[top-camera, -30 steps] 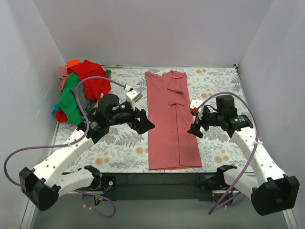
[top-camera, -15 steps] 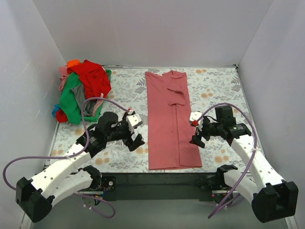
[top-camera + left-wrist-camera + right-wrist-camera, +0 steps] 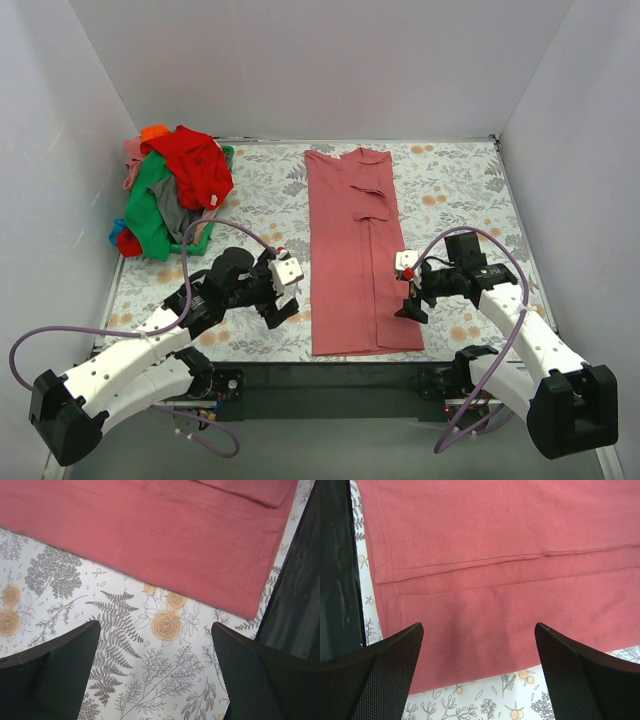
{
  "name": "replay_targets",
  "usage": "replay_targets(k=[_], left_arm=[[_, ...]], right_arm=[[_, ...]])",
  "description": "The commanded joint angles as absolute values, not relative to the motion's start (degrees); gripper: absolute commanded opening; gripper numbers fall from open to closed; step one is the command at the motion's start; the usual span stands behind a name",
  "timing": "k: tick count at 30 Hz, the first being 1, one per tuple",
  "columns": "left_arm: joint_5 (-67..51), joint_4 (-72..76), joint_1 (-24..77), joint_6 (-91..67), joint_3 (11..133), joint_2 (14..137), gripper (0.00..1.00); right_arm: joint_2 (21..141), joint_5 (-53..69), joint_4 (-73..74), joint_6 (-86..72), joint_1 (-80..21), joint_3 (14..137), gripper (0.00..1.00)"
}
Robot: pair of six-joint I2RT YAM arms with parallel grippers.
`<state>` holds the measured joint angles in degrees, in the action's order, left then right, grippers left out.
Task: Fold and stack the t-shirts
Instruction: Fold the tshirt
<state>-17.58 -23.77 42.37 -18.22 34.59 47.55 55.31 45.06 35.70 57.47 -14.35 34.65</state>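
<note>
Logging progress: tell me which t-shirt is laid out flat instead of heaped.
The salmon-pink t-shirt, a long flat strip down the table's middle. The red tee, green tee and others lie crumpled in one pile at the far left.

Flat t-shirt (image 3: 355, 250) right of heaped t-shirts (image 3: 175, 190)

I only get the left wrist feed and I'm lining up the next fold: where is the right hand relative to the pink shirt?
Observer: The right hand hovers open over the salmon shirt, at its right edge near the hem.
Operator: How is the shirt laid out overall?
Observer: It is a long narrow strip with the collar at the far end and the sleeves folded on top.
Operator: Are any other shirts waiting?
Observer: Yes, a heap of shirts, red and green among them, sits in the far left corner.
</note>
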Motion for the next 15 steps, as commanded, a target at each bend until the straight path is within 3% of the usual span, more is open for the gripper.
replay_targets(k=[1, 6, 15], left_arm=[[-19.2, -26.3, 43.2, -16.4, 33.8, 46.9, 0.94], [-30.7, -30.2, 45.0, -10.9, 33.7, 48.0, 0.85], [-27.5, -27.0, 51.8, -12.5, 33.4, 56.9, 0.76]], right_arm=[[56.3, 48.2, 33.6, 59.1, -14.2, 33.8, 0.98], [56.8, 47.3, 33.0, 59.1, -14.3, 33.3, 0.98], [57.0, 46.9, 32.6, 58.9, -14.2, 33.1, 0.98]])
